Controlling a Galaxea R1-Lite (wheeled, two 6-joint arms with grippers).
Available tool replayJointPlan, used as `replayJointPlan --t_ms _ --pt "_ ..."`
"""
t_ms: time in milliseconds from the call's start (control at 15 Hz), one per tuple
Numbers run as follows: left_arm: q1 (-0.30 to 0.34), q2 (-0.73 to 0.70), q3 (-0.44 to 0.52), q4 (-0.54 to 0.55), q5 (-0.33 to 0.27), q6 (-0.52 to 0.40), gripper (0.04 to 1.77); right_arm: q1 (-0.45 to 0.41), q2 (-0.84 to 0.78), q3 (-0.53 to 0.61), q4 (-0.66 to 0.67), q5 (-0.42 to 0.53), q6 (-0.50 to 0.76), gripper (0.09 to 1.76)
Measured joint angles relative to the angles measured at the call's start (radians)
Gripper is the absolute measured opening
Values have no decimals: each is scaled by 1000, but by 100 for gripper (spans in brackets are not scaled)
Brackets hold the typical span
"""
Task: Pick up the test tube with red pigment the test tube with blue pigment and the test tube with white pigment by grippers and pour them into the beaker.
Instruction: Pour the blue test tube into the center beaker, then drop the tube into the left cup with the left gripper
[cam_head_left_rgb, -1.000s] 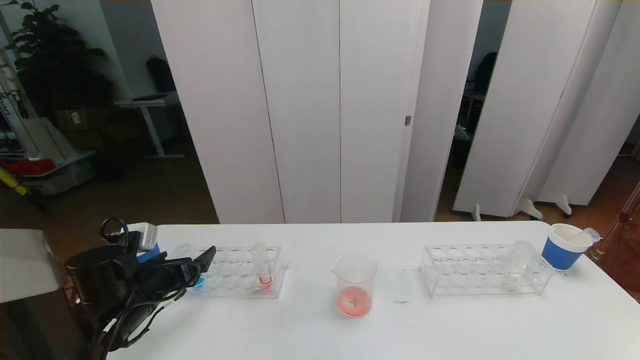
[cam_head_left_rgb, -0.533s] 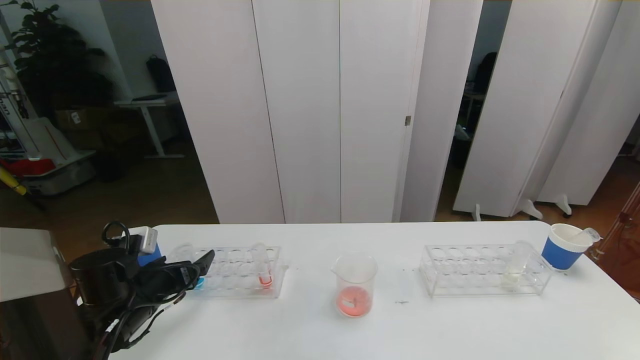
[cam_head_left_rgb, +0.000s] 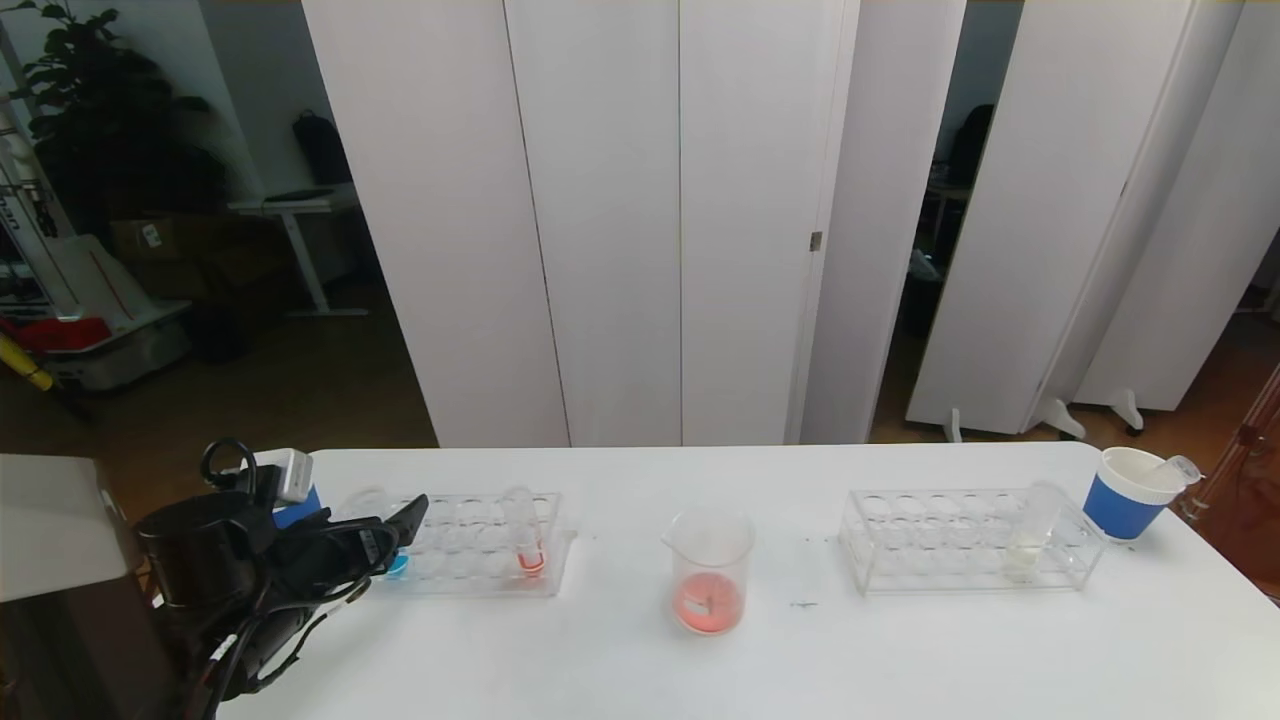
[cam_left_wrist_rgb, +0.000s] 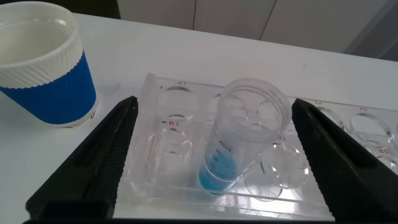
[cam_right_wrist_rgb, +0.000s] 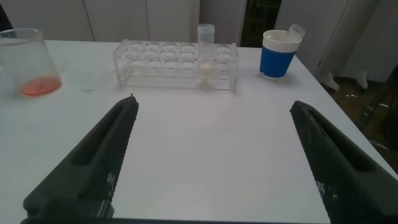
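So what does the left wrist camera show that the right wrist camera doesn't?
Only the left wrist view shows the test tube with blue pigment standing in the left rack, between the open fingers of the left gripper, with a blue-sleeved paper cup beside the rack.

Only the right wrist view shows the beaker holding red liquid, the right rack with the test tube with white pigment, another blue-sleeved cup, and the open right gripper over bare tabletop.

Both show the white table.
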Motion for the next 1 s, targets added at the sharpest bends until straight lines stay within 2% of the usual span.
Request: replayJointPlan --t_ms 67,133,200,267,333,400,467,600,1000 --pt "1 2 -1 0 -1 1 170 0 0 0 0 0 0 175" --pt "1 4 -1 0 -5 8 151 0 0 0 0 0 0 175" --pt "1 5 0 0 -9 9 118 0 0 0 0 0 0 175" --pt "1 5 1 0 -14 10 72 0 0 0 0 0 0 175" --pt "1 4 1 0 -14 10 45 0 0 0 0 0 0 175" --pt "1 3 1 1 -15 10 45 0 0 0 0 0 0 175" --pt "1 1 2 0 -13 8 71 0 0 0 0 0 0 175" --pt "1 -1 3 1 -14 8 57 0 0 0 0 0 0 175" --pt "1 -4 1 1 -13 9 57 0 0 0 0 0 0 175"
